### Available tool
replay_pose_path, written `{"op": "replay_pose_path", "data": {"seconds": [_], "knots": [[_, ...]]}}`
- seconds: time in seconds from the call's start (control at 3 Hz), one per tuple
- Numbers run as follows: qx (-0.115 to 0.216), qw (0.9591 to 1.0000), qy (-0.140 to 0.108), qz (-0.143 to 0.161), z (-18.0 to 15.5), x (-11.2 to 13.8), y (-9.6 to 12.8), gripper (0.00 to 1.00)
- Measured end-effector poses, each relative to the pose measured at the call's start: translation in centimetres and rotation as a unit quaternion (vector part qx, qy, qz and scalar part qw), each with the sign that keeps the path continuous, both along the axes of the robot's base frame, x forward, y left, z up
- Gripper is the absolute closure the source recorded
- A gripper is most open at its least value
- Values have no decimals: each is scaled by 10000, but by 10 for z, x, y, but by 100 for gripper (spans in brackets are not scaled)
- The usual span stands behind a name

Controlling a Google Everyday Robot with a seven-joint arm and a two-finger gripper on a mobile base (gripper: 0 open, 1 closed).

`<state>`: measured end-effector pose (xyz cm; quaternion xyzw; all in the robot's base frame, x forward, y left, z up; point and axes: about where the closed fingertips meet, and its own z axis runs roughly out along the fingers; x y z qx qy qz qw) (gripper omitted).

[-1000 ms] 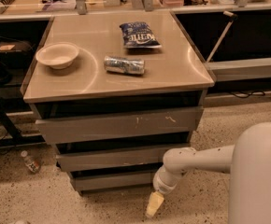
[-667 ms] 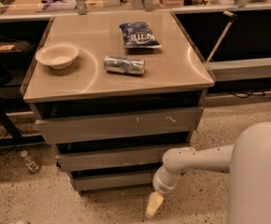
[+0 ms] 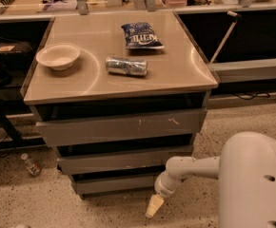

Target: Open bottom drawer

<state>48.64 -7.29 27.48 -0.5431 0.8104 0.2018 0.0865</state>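
The bottom drawer (image 3: 114,184) is the narrowest grey front, lowest in the cabinet under the tan top. It sits a little proud of the cabinet base. Above it are the mid-sized drawer (image 3: 123,159) and the widest drawer (image 3: 121,126) with white scratches. My gripper (image 3: 153,206) hangs at the end of the white arm, just in front of and below the bottom drawer's right end, pointing down toward the floor.
On the cabinet top lie a white bowl (image 3: 58,56), a crushed silver can (image 3: 126,66) and a blue chip bag (image 3: 141,35). A small bottle (image 3: 31,165) lies on the speckled floor at the left. A dark shelf unit (image 3: 0,80) stands left.
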Motion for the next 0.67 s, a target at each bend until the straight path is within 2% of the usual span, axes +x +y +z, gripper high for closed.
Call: {"op": "replay_pose_path", "data": {"seconds": [0.33, 0.67], "knots": [[-37, 9994, -250, -248, -42, 38, -9, 0], [-36, 9993, -256, -255, -43, 39, -9, 0]]}}
